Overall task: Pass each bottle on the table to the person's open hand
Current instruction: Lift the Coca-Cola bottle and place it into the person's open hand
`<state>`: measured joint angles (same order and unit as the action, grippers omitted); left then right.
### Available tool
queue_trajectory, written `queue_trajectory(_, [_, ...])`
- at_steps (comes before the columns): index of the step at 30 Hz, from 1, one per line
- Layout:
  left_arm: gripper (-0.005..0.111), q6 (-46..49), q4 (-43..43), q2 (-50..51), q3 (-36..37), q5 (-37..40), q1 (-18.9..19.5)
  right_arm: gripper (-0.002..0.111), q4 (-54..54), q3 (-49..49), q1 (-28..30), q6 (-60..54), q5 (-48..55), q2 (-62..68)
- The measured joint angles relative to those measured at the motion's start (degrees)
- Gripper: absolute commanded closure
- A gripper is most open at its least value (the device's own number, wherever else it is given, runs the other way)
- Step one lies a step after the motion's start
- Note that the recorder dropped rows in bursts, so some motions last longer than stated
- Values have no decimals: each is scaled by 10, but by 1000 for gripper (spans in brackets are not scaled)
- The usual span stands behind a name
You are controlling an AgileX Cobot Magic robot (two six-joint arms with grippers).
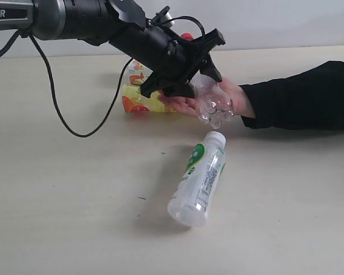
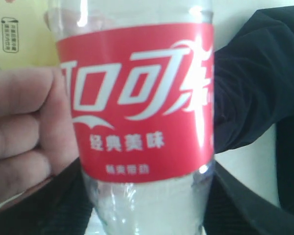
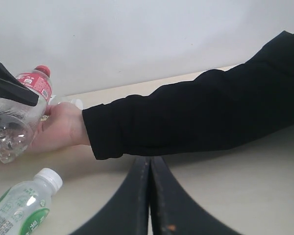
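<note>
1. The cola bottle is clear ribbed plastic with a lobed base, a glossy red label with white lettering and a red cap.
2. My left gripper, matte black, is clamped round the middle of this bottle. It holds the bottle tilted above the table, cap up and away, base down.
3. The bottle's base sticks out past the near edge of the person's hand, which is palm up. In the left wrist view its fingers curl against the label; whether they grip it firmly I cannot tell.
4. My left arm reaches in from the left of the exterior view and slopes down towards the hand. A thin black cable droops from it and loops just above the tabletop.
5. My right gripper is closed on nothing, its two black fingers pressed together, over the table and well apart from the bottles.
6. The white green-label bottle lies on its side on the pale, faintly grained table, white cap pointing towards the hand, near it but apart.
7. The yellow-label bottle lies on the table behind my left gripper, partly hidden by it.
8. The black sleeve rests along the table and crosses the right wrist view.
</note>
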<state>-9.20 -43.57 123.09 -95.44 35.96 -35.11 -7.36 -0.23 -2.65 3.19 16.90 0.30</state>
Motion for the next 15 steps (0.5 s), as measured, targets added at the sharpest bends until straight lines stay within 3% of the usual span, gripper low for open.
queue_trajectory(6, [104, 0, 1, 2, 0, -3, 0, 108, 0, 0, 0, 0, 0, 0])
queue_trajectory(15, [44, -2, 0, 17, 1, -8, 1, 108, 0, 0, 0, 0, 0, 0])
